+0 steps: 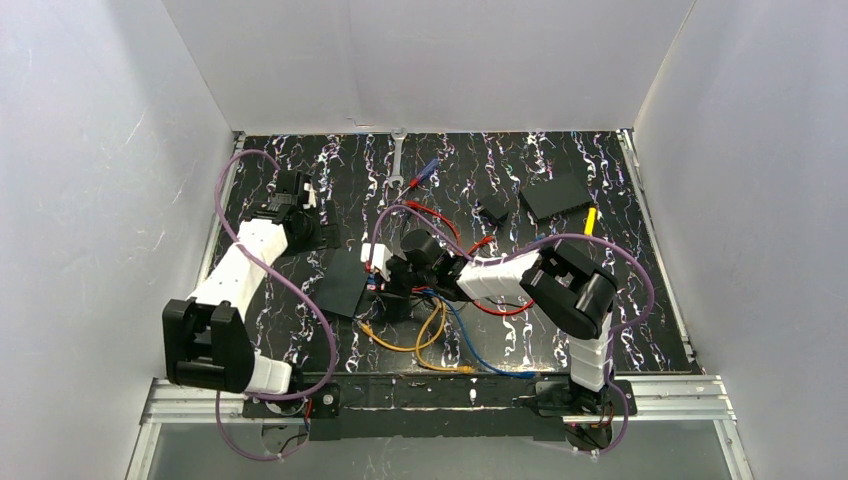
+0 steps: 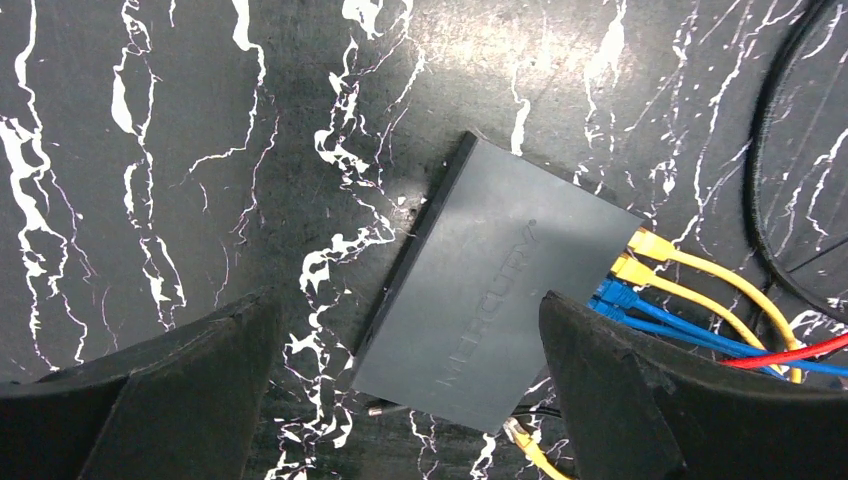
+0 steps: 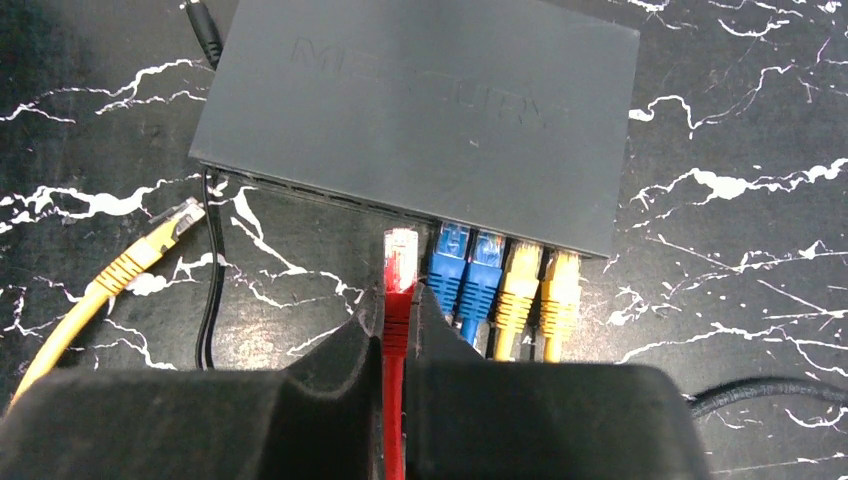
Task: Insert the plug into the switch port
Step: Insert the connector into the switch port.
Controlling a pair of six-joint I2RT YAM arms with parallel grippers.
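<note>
The switch [image 3: 420, 110] is a flat matte-black box lying on the marbled table; it also shows in the left wrist view [image 2: 480, 290] and from above [image 1: 345, 283]. Two blue and two yellow plugs sit in its port row. My right gripper [image 3: 400, 300] is shut on the red plug [image 3: 400, 255], just behind its clear tip. That tip is at the port row's edge, just left of the blue plugs; whether it has entered a port I cannot tell. My left gripper [image 2: 405, 300] hangs open above the switch's far side, touching nothing.
A loose yellow plug [image 3: 180, 222] and a black power cable [image 3: 210, 290] lie left of the red plug. Red, yellow and blue cables loop near my right gripper [image 1: 385, 275]. At the back lie a wrench [image 1: 397, 160], a small black block [image 1: 493, 209] and a plain black slab [image 1: 556, 195].
</note>
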